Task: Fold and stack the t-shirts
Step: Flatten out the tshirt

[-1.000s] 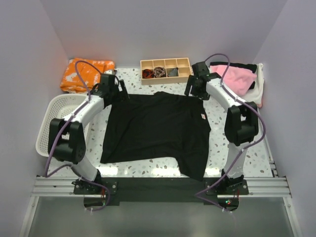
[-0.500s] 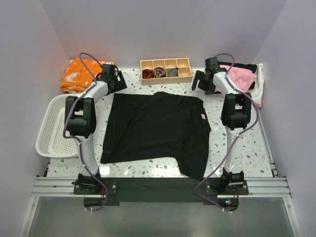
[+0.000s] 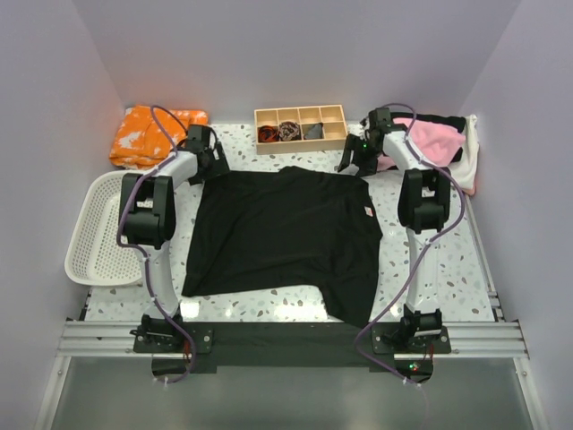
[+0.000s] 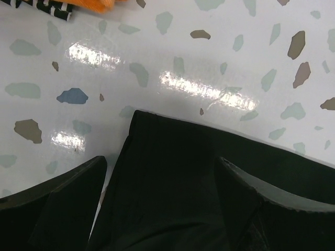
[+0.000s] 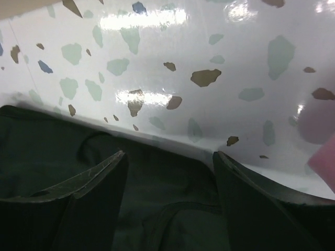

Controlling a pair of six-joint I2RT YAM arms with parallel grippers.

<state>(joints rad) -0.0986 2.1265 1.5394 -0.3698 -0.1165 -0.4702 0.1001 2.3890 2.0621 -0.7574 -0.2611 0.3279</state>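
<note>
No fold is seen: the black t-shirt is spread flat on the table, 2 far corners straddled by the left gripper and right gripper, jaws wide, nothing gripped; other t-shirts are heaped far right.

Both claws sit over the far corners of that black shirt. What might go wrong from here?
1. The open left gripper and right gripper straddle only the far edge of the black t-shirt, so closing may miss it or pinch just one layer.
2. Its near hem lies uneven, so a fold may come out crooked.
3. The pink shirt lies close beside the right gripper and might snag.
</note>
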